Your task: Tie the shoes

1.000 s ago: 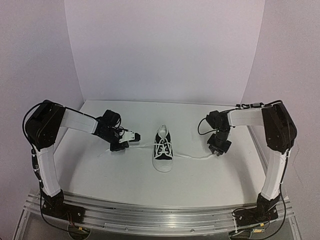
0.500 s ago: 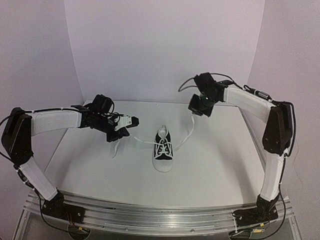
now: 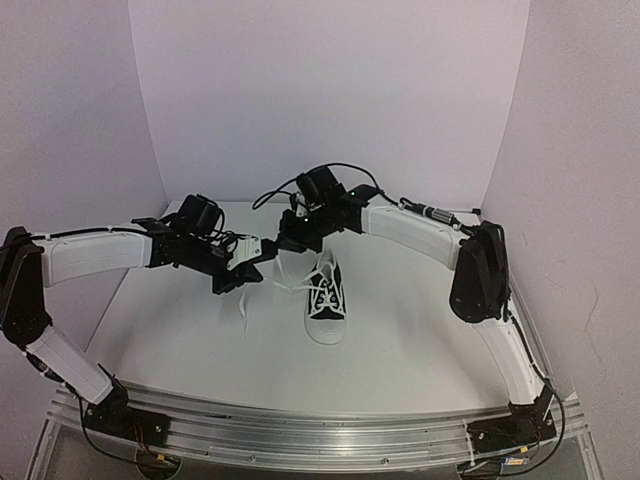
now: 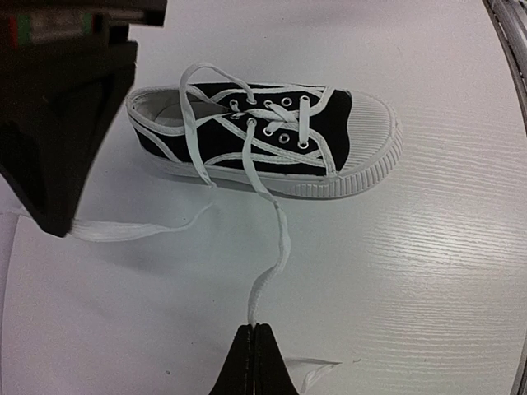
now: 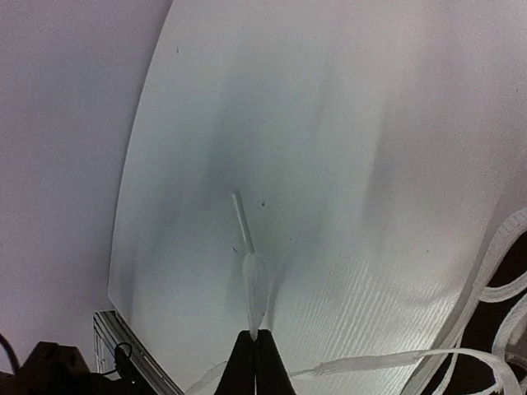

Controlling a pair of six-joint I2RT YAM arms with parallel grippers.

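- Black canvas sneaker [image 3: 326, 298], white toe cap and sole: lies flat on the white table [image 3: 430, 340] between my two arms, toe toward my bases, laces untied.
- Left gripper [image 4: 254, 331]: jaws pinched together on the first lace [image 4: 278, 239] near its end. A short tail pokes out beside the fingers.
- Right gripper [image 5: 254, 333]: jaws closed on the second lace [image 5: 249, 276] close to its tip. It reaches across to the sneaker's left side, just beside the left gripper in the overhead view.
- Hazard, slip: both pinches sit near the lace ends, so a firm tug could pull either lace free.
- Hazard, drag: nothing pins the sneaker, so an uneven pull would likely slide or tip it.
- Hazard, collision: my grippers work close together, and a careless crossing move could knock them together.
- Hazard, snarl: slack lace lying on the table may catch under a finger.
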